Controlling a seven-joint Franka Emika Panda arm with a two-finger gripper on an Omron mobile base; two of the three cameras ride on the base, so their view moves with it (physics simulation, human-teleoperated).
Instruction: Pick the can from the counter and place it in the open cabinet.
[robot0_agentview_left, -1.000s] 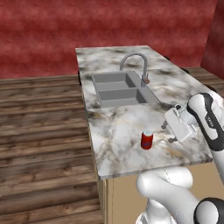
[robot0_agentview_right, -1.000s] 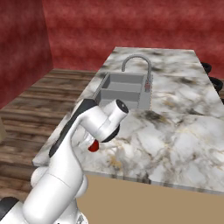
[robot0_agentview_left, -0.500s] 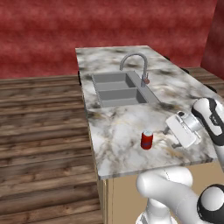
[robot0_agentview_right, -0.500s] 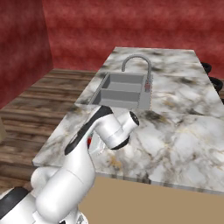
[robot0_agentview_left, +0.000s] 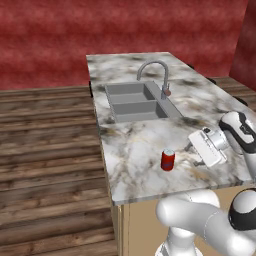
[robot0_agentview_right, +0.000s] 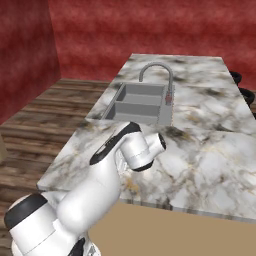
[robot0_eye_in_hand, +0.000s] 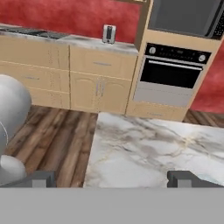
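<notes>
Gripper (robot0_eye_in_hand: 112, 177) fingers are seen spread wide apart in the hand view, nothing between them, held low over the counter (robot0_agentview_left: 135, 150) near its front edge. In the left base view the can (robot0_agentview_left: 168, 160) stands upright at 9 o'clock of the hand, near but not touching, bare marble on every side. The counter's front edge lies close at 6 o'clock of the can. The sink (robot0_agentview_left: 135, 101) sits at 12 o'clock, well apart.
</notes>
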